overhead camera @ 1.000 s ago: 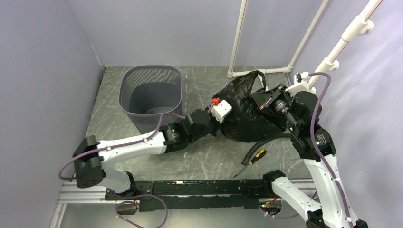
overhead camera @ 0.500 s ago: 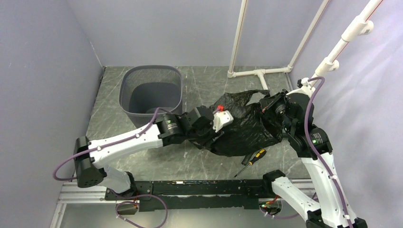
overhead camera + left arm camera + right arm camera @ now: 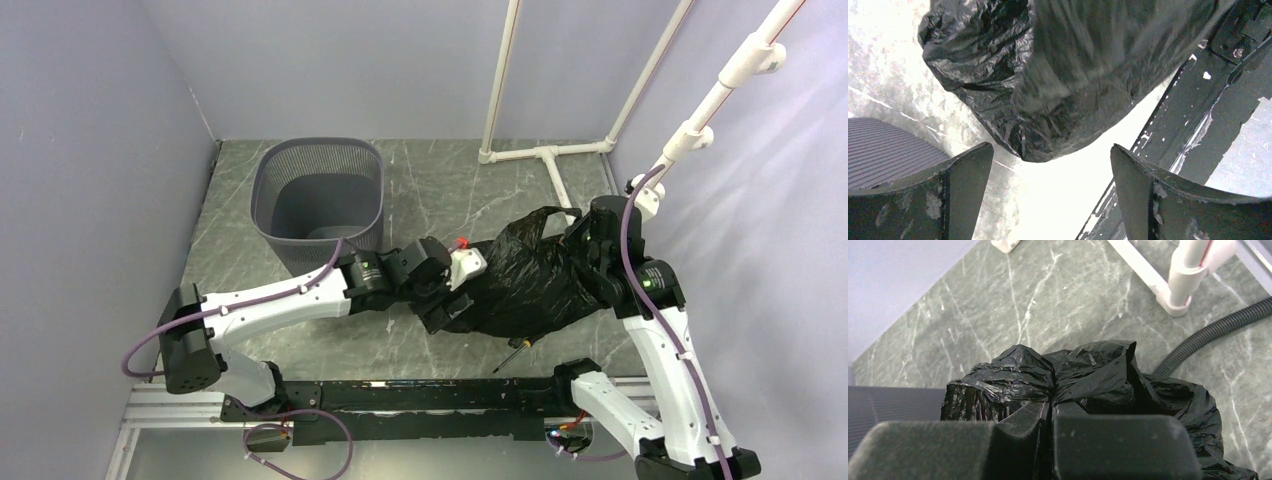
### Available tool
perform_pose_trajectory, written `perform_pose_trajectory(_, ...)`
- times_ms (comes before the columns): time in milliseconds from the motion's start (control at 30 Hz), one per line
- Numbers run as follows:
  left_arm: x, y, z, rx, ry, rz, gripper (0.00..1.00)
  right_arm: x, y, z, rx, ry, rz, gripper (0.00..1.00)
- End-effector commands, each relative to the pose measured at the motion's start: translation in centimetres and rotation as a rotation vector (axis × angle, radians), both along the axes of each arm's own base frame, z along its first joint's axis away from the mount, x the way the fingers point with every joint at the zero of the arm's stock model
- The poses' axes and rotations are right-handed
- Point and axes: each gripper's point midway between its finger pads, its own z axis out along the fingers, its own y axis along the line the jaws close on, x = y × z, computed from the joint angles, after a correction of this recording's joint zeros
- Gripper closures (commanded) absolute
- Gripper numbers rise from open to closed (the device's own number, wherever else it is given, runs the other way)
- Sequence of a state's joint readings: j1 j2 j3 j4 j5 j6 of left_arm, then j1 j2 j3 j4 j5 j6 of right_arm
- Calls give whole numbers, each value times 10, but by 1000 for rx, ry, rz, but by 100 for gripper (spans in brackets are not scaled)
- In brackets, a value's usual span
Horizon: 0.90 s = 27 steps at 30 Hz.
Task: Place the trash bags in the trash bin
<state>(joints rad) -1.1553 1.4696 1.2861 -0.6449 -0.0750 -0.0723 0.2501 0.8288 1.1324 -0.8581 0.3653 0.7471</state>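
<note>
The black, wrinkly trash bag [image 3: 530, 285] hangs from my right gripper between the two arms. My right gripper [image 3: 572, 262] is shut on a bunched fold at the bag's right end, and film is pinched between its fingers [image 3: 1023, 422]. My left gripper [image 3: 447, 308] stands wide open at the bag's left end. In the left wrist view the bag [image 3: 1048, 75] hangs just beyond the left gripper [image 3: 1050, 195], and nothing sits between its fingers [image 3: 965, 187]. The grey mesh trash bin [image 3: 318, 200] stands upright at the back left, apart from the bag.
A screwdriver [image 3: 517, 347] pokes out from under the bag's near edge. A black ribbed hose [image 3: 1213, 335] lies under the bag, and a white pipe frame [image 3: 545, 155] lies behind it at the right. The black base rail [image 3: 420, 395] runs along the near edge.
My left gripper opened and let go of the bag. The right gripper moved nearer with the bag, which sank lower and now covers most of the screwdriver's handle.
</note>
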Motion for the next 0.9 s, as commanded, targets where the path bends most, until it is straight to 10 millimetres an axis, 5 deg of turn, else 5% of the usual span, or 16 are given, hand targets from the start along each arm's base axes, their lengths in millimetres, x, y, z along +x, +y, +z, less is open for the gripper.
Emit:
perform_pose_trajectory(0,-8,-11,17,-142,-2,-28,7,5,-10,-6,-22,13,-20,96)
perform_pose_trajectory(267,-2,-28,2,-225,-66,-79,7,13,-11,-18,29,38,28,97)
perform_pose_trajectory(600,22,-41,-42,-77,-145,-94,10,19,-15,-25,91,48,70,98)
perform_pose_trajectory(733,25,-46,-41,-43,-142,-87,44,19,-5,-17,113,15,136,98)
perform_pose_trajectory(800,28,-47,-29,-54,-162,-72,66,18,0,-8,119,-18,167,98)
perform_pose_trajectory(867,29,-48,-14,-91,-193,-71,76,17,4,2,123,-51,186,98)
